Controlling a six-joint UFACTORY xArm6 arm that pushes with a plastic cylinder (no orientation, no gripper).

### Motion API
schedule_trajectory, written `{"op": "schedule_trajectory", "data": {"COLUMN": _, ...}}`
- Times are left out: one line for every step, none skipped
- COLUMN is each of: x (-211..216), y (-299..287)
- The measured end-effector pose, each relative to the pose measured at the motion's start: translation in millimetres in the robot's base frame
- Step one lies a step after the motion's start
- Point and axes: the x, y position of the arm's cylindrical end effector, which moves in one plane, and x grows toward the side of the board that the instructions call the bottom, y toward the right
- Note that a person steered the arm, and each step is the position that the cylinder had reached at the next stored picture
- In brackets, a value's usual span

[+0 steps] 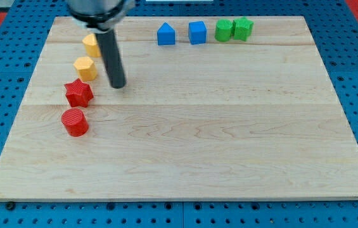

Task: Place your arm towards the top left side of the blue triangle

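Approach step judged barely begun: my tip [118,85], a bare rod with nothing to open or close, is set beside the yellow block [86,68] at left, well apart from the blue triangle [166,34] at the far edge; travel far-right is called for.

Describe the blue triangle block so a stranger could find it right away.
Look along the wooden board's top edge, where four blocks sit in a row. The blue triangle block is leftmost, beside the blue cube; only it has a pointed top.
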Motion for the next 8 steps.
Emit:
{"op": "schedule_trajectory", "data": {"x": 7.7, "y": 35.9}}
{"op": "schedule_trajectory", "data": {"x": 7.8, "y": 39.5}}
{"op": "schedule_trajectory", "data": {"x": 7.9, "y": 39.5}}
{"op": "schedule_trajectory", "data": {"x": 2.0, "y": 34.8}}
{"op": "schedule_trajectory", "data": {"x": -46.2, "y": 0.3}}
{"op": "schedule_trajectory", "data": {"x": -87.6, "y": -17.3}}
{"op": "schedule_trajectory", "data": {"x": -131.6, "y": -11.3}}
{"op": "schedule_trajectory", "data": {"x": -179.0, "y": -7.5}}
